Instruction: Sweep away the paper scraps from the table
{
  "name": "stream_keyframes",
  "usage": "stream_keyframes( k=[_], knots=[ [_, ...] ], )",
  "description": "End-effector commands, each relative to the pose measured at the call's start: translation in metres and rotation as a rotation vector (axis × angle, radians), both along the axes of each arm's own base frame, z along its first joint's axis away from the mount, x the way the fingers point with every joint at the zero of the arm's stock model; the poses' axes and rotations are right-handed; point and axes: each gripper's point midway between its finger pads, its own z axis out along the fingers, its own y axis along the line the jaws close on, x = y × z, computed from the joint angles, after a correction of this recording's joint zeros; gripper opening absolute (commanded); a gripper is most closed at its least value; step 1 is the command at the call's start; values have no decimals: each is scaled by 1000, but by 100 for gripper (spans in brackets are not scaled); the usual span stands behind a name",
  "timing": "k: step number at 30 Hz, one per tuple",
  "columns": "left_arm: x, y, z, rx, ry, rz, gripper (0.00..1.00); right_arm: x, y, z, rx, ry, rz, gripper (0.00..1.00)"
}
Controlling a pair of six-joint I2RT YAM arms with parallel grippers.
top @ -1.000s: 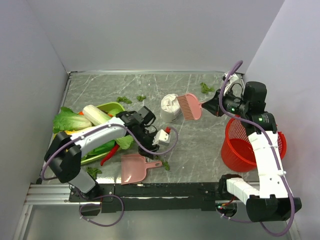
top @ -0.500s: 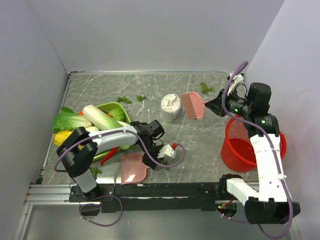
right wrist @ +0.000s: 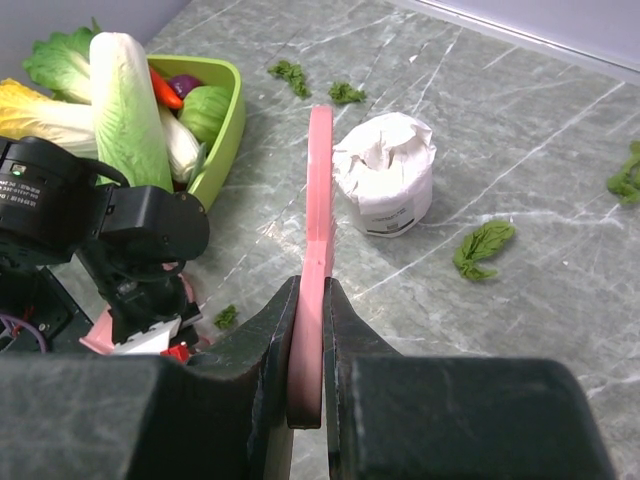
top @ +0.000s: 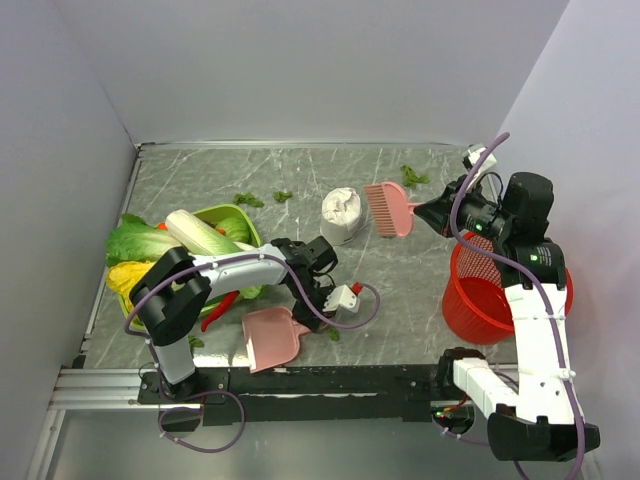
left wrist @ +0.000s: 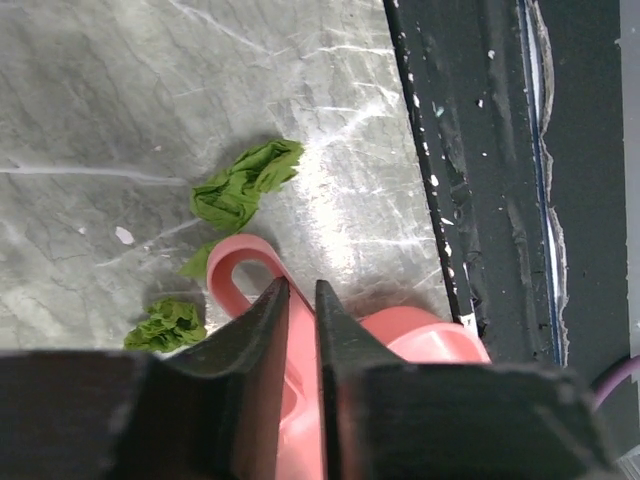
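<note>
The pink dustpan point(top: 272, 338) lies on the table point(top: 400, 290) near the front edge. My left gripper point(top: 300, 305) is shut on its looped handle point(left wrist: 240, 262), which shows pink between the left gripper's point(left wrist: 297, 285) jaws. Two paper scraps point(left wrist: 240, 185) point(left wrist: 168, 322) lie just past the handle. Over the back right of the table, my right gripper point(top: 425, 210) is shut on a pink brush point(top: 388, 208), held edge-on in the right wrist view point(right wrist: 320, 200). More paper scraps point(top: 247, 200) point(top: 412, 177) point(right wrist: 483, 245) lie scattered at the back.
A white crumpled lump point(top: 341, 215) stands mid-table beside the brush. A green tray point(top: 235, 210) of vegetables and a lettuce point(top: 135, 240) fill the left side. A red mesh basket point(top: 495, 290) stands at the right, under the right arm. The black front rail point(left wrist: 480, 180) runs close to the dustpan.
My left gripper came down to the dustpan's handle and its jaws narrowed onto it; the dustpan turned slightly. The right arm drew back a little to the right with the brush.
</note>
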Motion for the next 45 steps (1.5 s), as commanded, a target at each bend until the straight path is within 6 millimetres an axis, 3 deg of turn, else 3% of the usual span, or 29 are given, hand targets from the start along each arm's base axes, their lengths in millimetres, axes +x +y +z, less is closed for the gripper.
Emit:
stream_keyframes(
  k=[1,2,5,16,25,33,40,45],
  knots=[
    [-3,-4,3,-14,0,-41,14,-3,0,10,16,-37,-1,0],
    [-4,-4,4,-14,2,-48,7,-2,0,9,15,-36,-2,0],
    [-3,-5,7,-27,-5,-56,1,0,-1,8,11,-34,-2,0],
    [-17,-10,20,-136,18,-181,1,4,-1,9,-4,-30,11,0],
    [-6,-34,26,-211,-34,-358,1,0,-3,4,-32,-23,10,0],
    [2,-12,10,-177,-220,-690,1,1,-6,3,-35,-29,-7,0],
    [24,14,13,-144,-387,-900,1,9,-5,1,-8,-5,-16,0],
    [32,22,17,-156,-439,-978,1,15,-5,1,7,-1,-21,0]
  ],
)
